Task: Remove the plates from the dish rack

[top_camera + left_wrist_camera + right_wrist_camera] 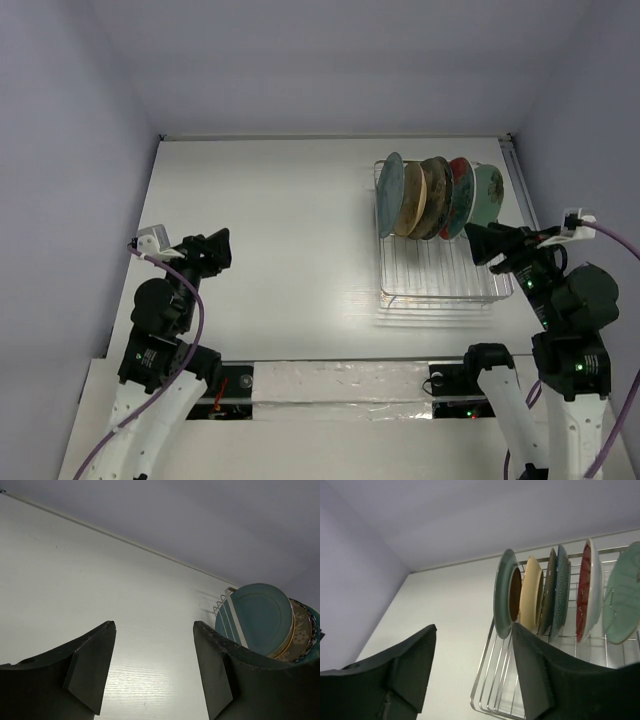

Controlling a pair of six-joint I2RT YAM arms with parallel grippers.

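The silver wire dish rack [440,275] stands at the right of the table with several plates upright in its far end. From left: blue-grey plate [390,193], cream floral plate [412,200], dark plate, teal speckled plate, red plate [459,193], mint green plate [488,195]. The right wrist view shows the rack [492,680] and the blue-grey plate [503,595] just past my fingers. My right gripper [478,245] is open and empty, beside the rack's right side. My left gripper [215,250] is open and empty, far left of the rack; its view shows the blue-grey plate [260,617].
The white table [280,230] is bounded by grey walls at the back and sides. A silver-taped strip [340,385] runs along the near edge between the arm bases. The rack's near half holds no plates.
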